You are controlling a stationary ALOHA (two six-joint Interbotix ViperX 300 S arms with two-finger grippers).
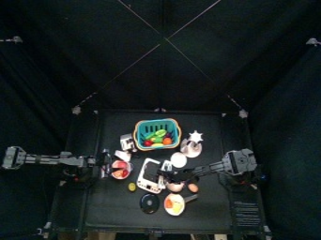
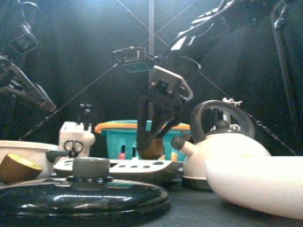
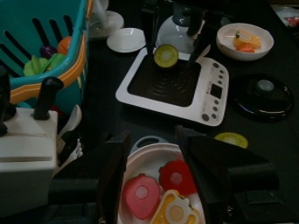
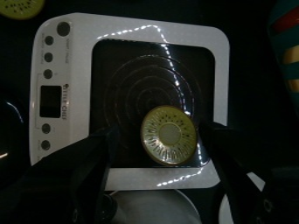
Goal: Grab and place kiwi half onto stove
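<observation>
The stove (image 4: 70, 79) is a flat white slab with a black middle panel; it also shows in the left wrist view (image 3: 211, 87) and in the top view (image 1: 152, 175). My right gripper (image 4: 163, 149) is open around the kiwi half (image 4: 170, 136), green cut face showing, over the black panel near one edge. The left wrist view shows the kiwi half (image 3: 167, 56) between the right fingers above the stove's far side. My left gripper (image 3: 158, 166) is open, resting over a white pot of toy food (image 3: 158, 192) beside the stove.
A green basket of toy vegetables (image 3: 41, 52) stands behind the stove. A white cup (image 3: 126, 39), a bowl of orange fruit (image 3: 246, 39), a black pan lid (image 3: 267, 92) and a green fruit half (image 3: 230, 140) lie around it. A white kettle (image 2: 225, 146) stands front right.
</observation>
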